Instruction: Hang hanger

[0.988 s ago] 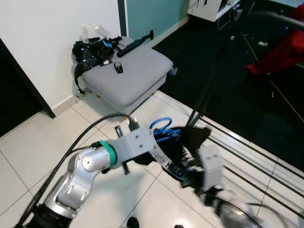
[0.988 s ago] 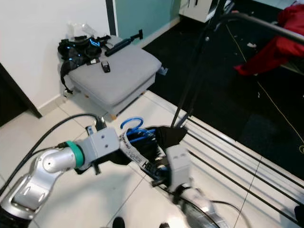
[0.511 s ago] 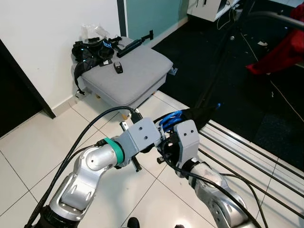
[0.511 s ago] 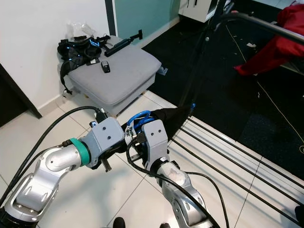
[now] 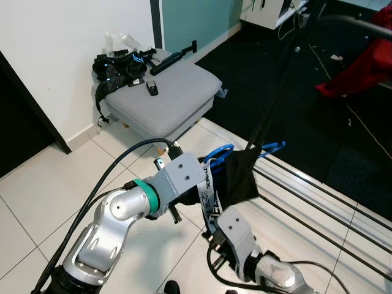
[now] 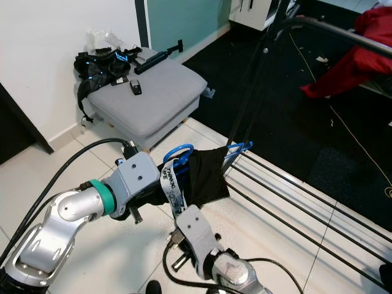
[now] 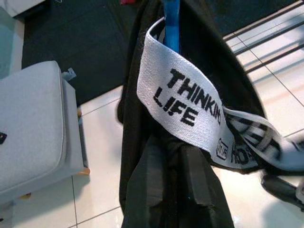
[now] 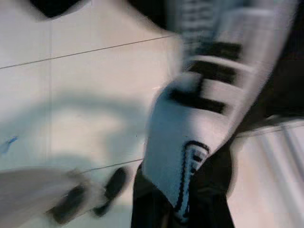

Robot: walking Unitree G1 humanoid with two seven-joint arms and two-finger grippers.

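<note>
We hold the blue hanger nearly still near the drying rack.

Our left gripper (image 7: pixel 175 166) is clamped on the blue hanger (image 5: pixel 219 150) with its black garment (image 5: pixel 237 177) and white printed strap (image 7: pixel 190 107); the black rail (image 6: pixel 318 26) stands beyond and above, but we must pull the strap out to the right next. Our right gripper (image 8: pixel 161 209), half a second ago beside the hanger, now sits lower; its fingers we cannot tell.

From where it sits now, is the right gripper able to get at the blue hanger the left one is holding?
Probably yes. The right gripper sits low, just under the black garment on the blue hanger. The white printed strap drapes between them, so it may snag the approach.
</note>
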